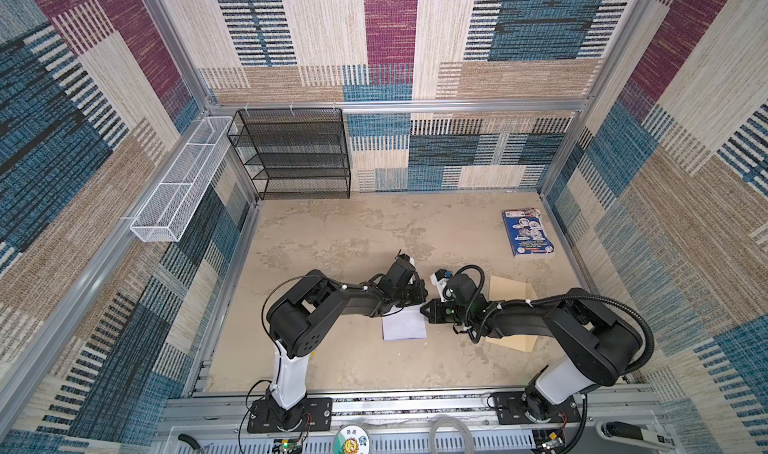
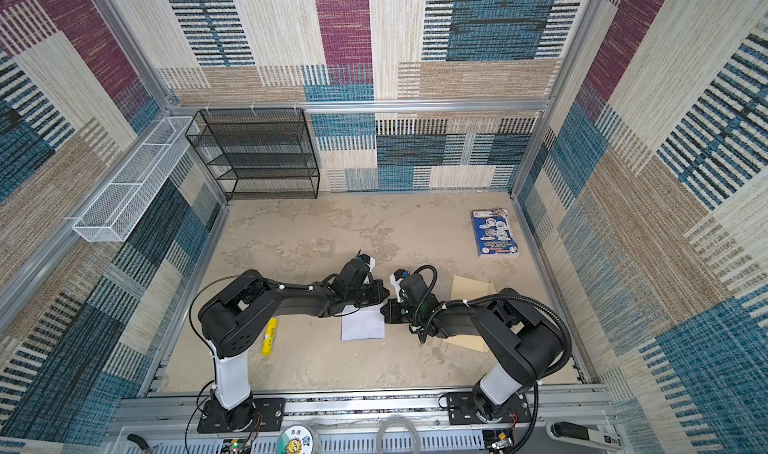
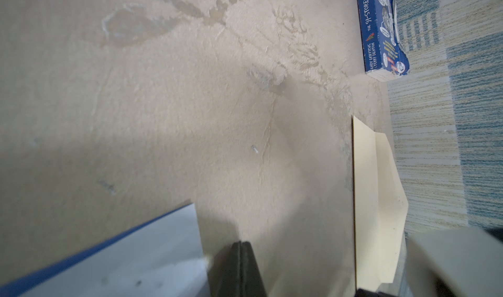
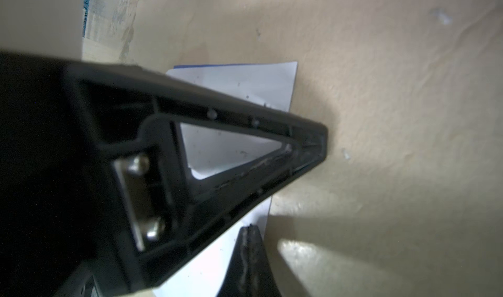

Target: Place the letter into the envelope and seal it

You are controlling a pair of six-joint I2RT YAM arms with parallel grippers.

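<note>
Far left: yellow stick [image 2: 269, 335] being shown flat on table [image 1: 332, 244], beside left arm. Then left gripper [image 3: 239, 245]: jaws being pressed together at edge of letter [image 1: 404, 327]; grip on sheet not discernible. Sheet being shown flat mid-table, white back up. Then right gripper [image 4: 249, 231]: jaws being pressed together at sheet's right edge. Tan envelope [image 1: 509, 291], flap open, being overhung by right arm. Far right: blue booklet [image 1: 528, 231].

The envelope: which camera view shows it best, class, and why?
The left wrist view: the envelope lies nearly whole in sight, flap open. In both top views the right arm hides its middle. The right wrist view shows none of it.
</note>
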